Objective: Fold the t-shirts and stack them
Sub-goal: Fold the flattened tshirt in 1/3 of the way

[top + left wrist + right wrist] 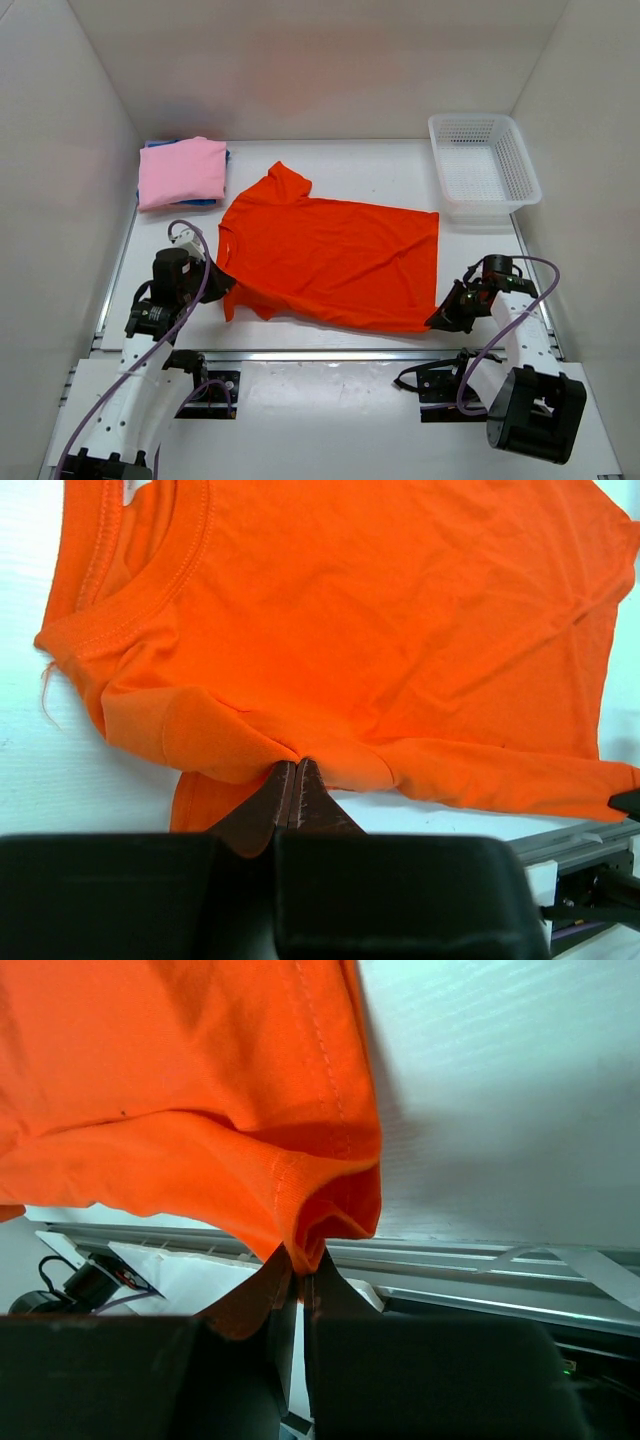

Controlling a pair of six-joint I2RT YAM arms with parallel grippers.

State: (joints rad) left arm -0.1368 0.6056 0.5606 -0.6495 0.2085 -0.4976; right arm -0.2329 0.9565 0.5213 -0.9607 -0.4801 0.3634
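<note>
- Spread flat in the middle of the white table [380,165]: one big orange t-shirt [330,262], neck to the left, bottom hem to the right.
- Pinched by the left gripper [297,780] on the near side, right by the near sleeve, both fingers pressed shut on a small fold of cloth.
- Pinched by the right gripper [302,1270] at the near bottom corner, shut tight on the hem in the same way.
- Folded already at the back left: a pink t-shirt [182,172] on top of a blue t-shirt [150,145], with only a thin blue edge showing.
- At the back right, well apart from the shirts: a white mesh basket [485,165].
- Probably soft, thin and light; sure to flop, sag and wrinkle, but not to break.
- Best to hold at corners, hems and seams, where the cloth is thicker and slips less.
- Likely next: let go of the near edge with both grippers.
- Keep the pull even on both sides, or expect bunching in the middle.
</note>
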